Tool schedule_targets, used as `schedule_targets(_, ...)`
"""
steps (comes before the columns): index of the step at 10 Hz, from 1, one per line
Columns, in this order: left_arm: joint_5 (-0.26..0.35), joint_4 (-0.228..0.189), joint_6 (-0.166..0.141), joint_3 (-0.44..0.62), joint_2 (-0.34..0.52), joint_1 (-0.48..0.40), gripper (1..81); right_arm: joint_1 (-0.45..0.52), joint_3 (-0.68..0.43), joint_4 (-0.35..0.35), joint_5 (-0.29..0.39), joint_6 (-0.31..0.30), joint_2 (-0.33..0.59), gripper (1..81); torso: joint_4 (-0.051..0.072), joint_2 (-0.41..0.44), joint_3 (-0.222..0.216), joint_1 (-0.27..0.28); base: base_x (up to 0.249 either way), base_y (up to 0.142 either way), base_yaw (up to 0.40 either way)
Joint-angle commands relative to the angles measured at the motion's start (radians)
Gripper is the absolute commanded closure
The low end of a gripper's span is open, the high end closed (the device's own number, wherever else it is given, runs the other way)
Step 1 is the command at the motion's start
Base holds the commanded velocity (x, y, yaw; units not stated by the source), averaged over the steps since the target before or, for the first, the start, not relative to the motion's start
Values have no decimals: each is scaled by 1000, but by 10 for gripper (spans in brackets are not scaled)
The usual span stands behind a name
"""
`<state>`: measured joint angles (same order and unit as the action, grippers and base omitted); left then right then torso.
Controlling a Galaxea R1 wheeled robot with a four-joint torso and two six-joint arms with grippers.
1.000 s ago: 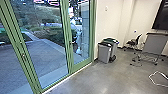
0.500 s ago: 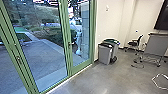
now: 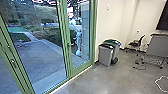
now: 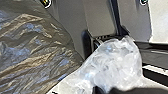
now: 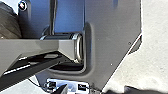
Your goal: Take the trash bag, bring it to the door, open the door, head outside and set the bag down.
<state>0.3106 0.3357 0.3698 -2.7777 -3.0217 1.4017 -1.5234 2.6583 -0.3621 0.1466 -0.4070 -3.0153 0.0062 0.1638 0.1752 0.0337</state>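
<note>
Trash bag (image 4: 37, 52) is over by the robot's base (image 4: 71, 15), dark, shiny, creased all over; a bit of dark bag also shows at the edge of the right wrist view. Pale see-through bunch (image 4: 115, 60) right against it, maybe the neck or a second liner, can't tell which. Film looks thin, soft and slippery; probably light to middling for its bulk, load unknown. Not fragile inside as far as one can guess, but the skin could tear on a corner or slide out of a loose pinch. Best hold: gathered neck, plastic bunched thick, not the smooth side; expect swing and sag on turns. Left gripper (image 4: 106, 89) is near the pale bunch; how far open and whether it grips anything, can't tell. Right gripper (image 5: 95, 88) same, can't tell. Further out: glass door (image 3: 41, 50) in green frame, looks shut, handle (image 3: 13, 62) on the frame, yard (image 3: 37, 57) beyond. Grey bin (image 3: 105, 55) stands near the wall (image 3: 110, 22), well clear of the handle.
</note>
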Motion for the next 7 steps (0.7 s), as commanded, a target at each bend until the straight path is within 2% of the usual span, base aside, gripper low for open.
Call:
schedule_targets(1, -59, -4, 14, 4, 0, 4, 811, 36, -5, -18, 53, 14, -18, 10, 0, 0, 0, 0, 167, 0, 0)
schedule_targets(2, -94, -12, 14, 9, -7, 16, 811, 27, -3, -17, 51, 16, -16, 10, 0, 0, 0, 0, 167, 0, 0)
schedule_targets(3, -116, -12, 14, 9, -10, 23, 811, 15, 4, -17, 21, 16, -16, 10, 0, 0, 0, 0, 163, 0, 0)
schedule_targets(4, -117, -14, 14, 9, -10, 23, 811, 2, 14, -17, -15, 16, -16, 10, 0, 0, 0, 0, 162, 0, 0)
schedule_targets(7, -117, -27, 14, 9, -13, 23, 811, 1, 21, -15, -18, 14, -19, 10, 0, 0, 0, 0, 162, 0, 0)
